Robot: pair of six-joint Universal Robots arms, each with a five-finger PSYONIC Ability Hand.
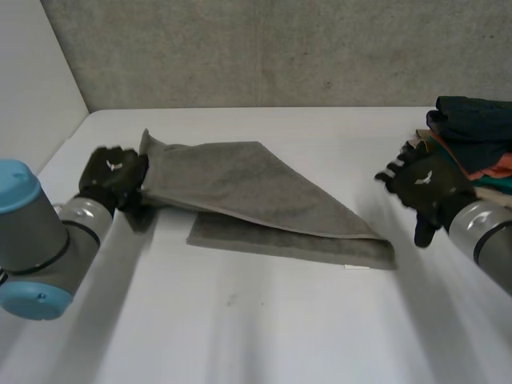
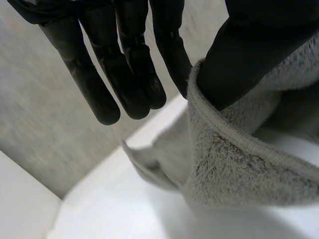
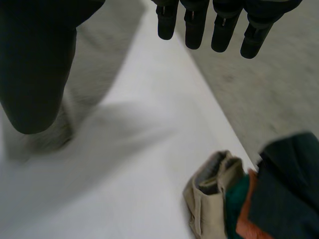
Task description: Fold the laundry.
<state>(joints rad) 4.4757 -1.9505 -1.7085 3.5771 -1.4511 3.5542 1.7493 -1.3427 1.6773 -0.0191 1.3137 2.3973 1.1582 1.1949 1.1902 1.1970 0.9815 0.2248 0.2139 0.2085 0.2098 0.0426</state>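
the left hand is at the left corner of the grey towel. its fingers are straight and loose, not grabbing. the towel's edge hangs over its thumb, and that corner is lifted a bit. the towel lies on the white table, folded over into a pointy shape. right of the towel, apart from it, the right hand floats with straight fingers and holds nothing. further right of the towel sits a pile of clothes.
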